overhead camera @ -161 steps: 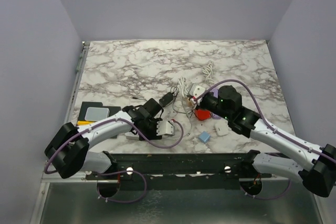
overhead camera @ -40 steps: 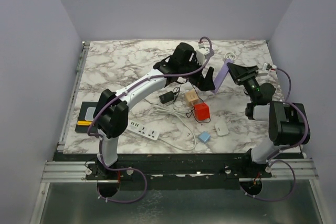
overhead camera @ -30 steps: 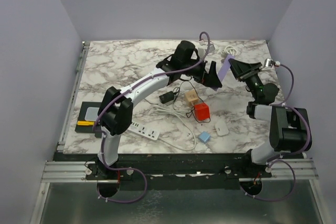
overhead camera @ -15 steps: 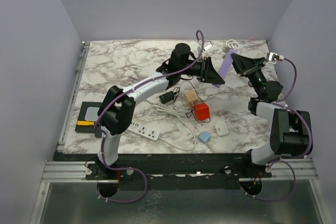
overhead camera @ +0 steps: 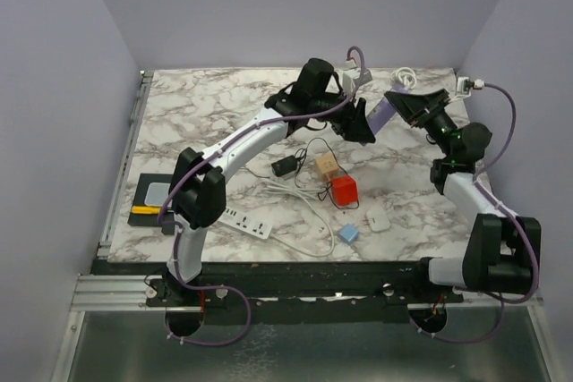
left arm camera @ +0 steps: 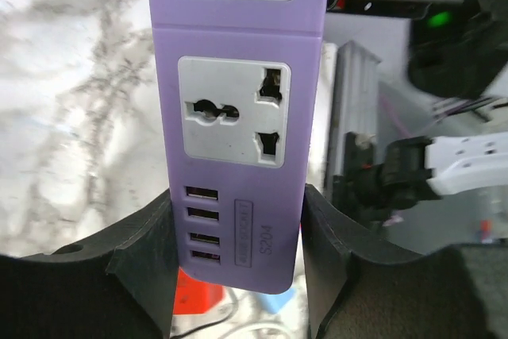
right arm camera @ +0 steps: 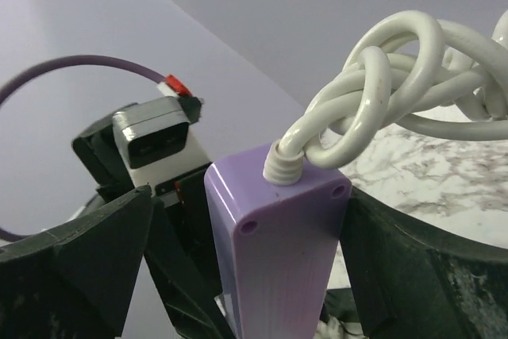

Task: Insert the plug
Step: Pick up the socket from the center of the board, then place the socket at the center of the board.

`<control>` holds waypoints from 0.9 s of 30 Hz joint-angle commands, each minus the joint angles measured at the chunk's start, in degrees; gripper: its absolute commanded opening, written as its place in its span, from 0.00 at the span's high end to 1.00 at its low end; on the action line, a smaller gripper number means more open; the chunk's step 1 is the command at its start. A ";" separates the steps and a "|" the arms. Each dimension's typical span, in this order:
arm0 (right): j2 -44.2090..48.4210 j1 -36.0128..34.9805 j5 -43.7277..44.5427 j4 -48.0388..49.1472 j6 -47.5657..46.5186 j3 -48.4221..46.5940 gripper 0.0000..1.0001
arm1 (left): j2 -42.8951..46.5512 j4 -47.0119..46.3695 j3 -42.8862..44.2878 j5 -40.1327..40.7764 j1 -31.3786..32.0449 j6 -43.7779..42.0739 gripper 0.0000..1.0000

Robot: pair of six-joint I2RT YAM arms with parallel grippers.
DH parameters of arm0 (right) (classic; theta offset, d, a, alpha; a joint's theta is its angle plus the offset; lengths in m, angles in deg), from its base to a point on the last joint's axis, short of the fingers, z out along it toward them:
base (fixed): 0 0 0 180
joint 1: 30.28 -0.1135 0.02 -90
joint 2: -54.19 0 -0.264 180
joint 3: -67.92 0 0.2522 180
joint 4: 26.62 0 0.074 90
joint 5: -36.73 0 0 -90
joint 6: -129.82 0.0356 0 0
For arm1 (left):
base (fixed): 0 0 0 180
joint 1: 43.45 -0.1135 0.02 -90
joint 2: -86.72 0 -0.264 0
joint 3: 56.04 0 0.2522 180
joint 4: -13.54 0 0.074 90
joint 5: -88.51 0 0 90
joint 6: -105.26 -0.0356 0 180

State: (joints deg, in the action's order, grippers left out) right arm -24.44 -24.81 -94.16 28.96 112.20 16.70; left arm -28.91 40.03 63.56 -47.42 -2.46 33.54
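Observation:
A purple power strip hangs in the air over the far right of the table, between my two grippers. My left gripper is shut on its USB end; in the left wrist view both black fingers press the sides of the strip, sockets facing the camera. My right gripper stands open around the cord end, with a gap beside its left finger. The strip's knotted white cord rises from that end. A small black plug with a thin cord lies on the table.
On the marble table lie a wooden cube, a red cube, a blue block, a small white piece and a white power strip with its looping cord. A black pad sits at the left edge.
My left gripper has closed on the purple strip's USB end. My right gripper has opened its jaws around the cord end, and the right arm has stretched out to the right.

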 commanded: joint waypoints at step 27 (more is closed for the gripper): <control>19.83 0.51 47.88 -102.19 -38.08 -24.68 0.00 | -15.25 10.29 8.50 23.30 8.16 -39.87 1.00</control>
State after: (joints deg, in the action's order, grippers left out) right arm -4.14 -24.55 -53.00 -69.48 75.52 -8.91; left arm -41.74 51.31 73.99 -23.90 3.49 -1.60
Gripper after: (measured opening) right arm 0.998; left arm 0.528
